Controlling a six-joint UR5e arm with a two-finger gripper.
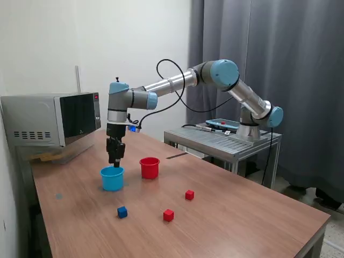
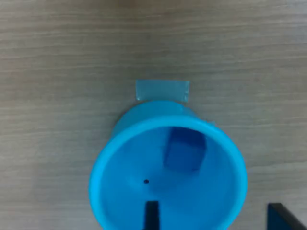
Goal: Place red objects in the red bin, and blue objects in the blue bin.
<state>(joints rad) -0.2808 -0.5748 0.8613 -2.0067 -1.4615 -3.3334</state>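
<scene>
**One blue cube in its cup, three cubes still to sort**

The UR5e arm's claw hangs directly above the light blue cup on the wooden surface. In the wrist view a dark blue cube sits inside that cup, clear of the two dark fingertips at the frame's edge, which stand apart and hold nothing. The red cup stands just beside the blue one, to the exterior view's right; whether it holds anything cannot be seen. Out on the surface lie a second blue cube and two red cubes and, all apart from the cups. By this showing, roughly a quarter of the sorting appears done.
</scene>
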